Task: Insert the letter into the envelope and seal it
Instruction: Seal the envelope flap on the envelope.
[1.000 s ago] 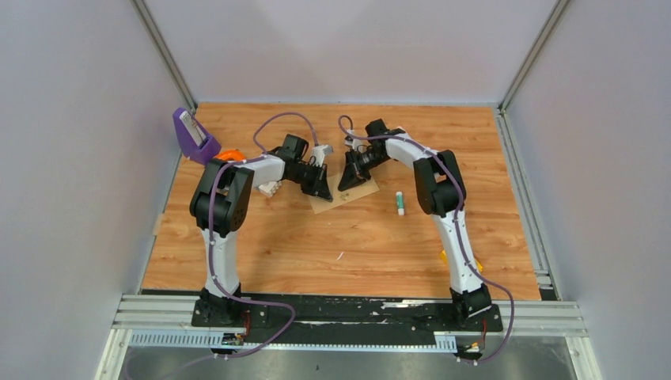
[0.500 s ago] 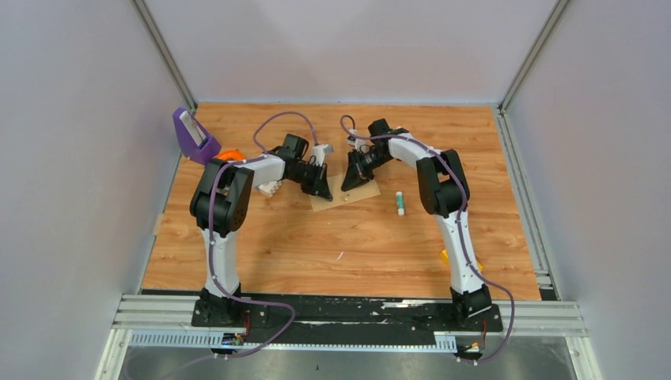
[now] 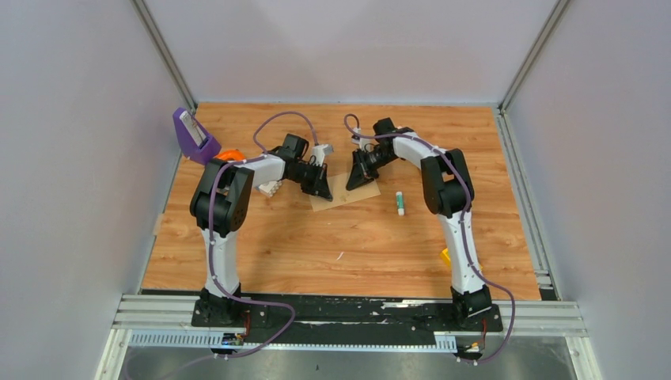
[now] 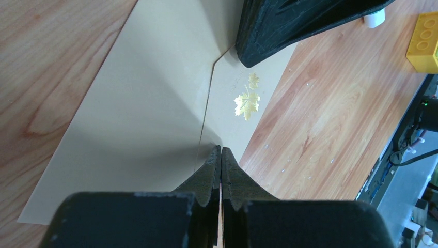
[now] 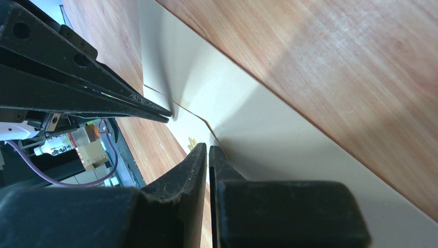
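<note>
Pressing jaws fully together on the left gripper (image 4: 221,151) and the right gripper (image 5: 208,148), tips down at the flap edge of the envelope (image 4: 134,103). Lying flat on the wood-grain table (image 4: 46,46) between them: smooth tan kraft, pointed flap folded down, gold leaf print (image 4: 247,103) beside it; contents not showing.

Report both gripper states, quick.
Left gripper: closed, tips down at the envelope by its flap edge, holding nothing visible.
Right gripper: closed, tips down at the envelope, holding nothing visible.
</note>
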### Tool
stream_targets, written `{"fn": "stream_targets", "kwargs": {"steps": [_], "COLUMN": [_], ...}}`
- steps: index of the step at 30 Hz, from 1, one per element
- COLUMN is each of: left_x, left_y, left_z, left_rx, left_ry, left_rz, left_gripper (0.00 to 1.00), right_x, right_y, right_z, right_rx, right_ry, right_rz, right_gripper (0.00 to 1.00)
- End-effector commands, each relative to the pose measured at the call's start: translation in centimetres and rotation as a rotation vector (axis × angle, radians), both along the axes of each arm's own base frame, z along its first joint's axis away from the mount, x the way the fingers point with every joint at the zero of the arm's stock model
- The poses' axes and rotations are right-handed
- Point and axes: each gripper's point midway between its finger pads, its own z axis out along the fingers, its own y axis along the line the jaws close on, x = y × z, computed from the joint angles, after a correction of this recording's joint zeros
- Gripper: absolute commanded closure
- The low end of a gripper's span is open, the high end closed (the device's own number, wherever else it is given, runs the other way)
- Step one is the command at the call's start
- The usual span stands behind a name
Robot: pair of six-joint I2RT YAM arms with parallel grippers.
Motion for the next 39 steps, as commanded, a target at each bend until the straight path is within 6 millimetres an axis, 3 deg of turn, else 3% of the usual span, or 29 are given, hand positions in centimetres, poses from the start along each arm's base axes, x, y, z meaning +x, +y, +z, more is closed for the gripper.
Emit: {"fn": "stream_targets", "kwargs": {"steps": [1,10,22,39], "left_x": [0.0,0.0,0.0,0.1], "left_y": [2.0,1.9,1.8,1.8], "left_z": [-3.3,-3.3,-3.1,-3.1], "left_rx": [0.129,0.124,0.12,0.121], "left_ry": [0.017,0.021,0.019,0.018], "left_rz": [0.03,0.028,0.025,0.026], "left_gripper": [1.0,1.0,1.0,1.0], "right_x": [0.6,-0.5,-0.1,-2.3], "right_y": [-2.0,0.0,3.7,3.4], "right_z": [-1.1,-1.1,-0.3,-1.7], "right_rx": [-0.084,-0.058,0.006,-0.009], "right_ry": [-0.081,-0.072,-0.043,0.001], "right_rz": [0.009,0.052,0.071,0.104], "right_gripper": [0.91,0.91,0.91,0.91]}}
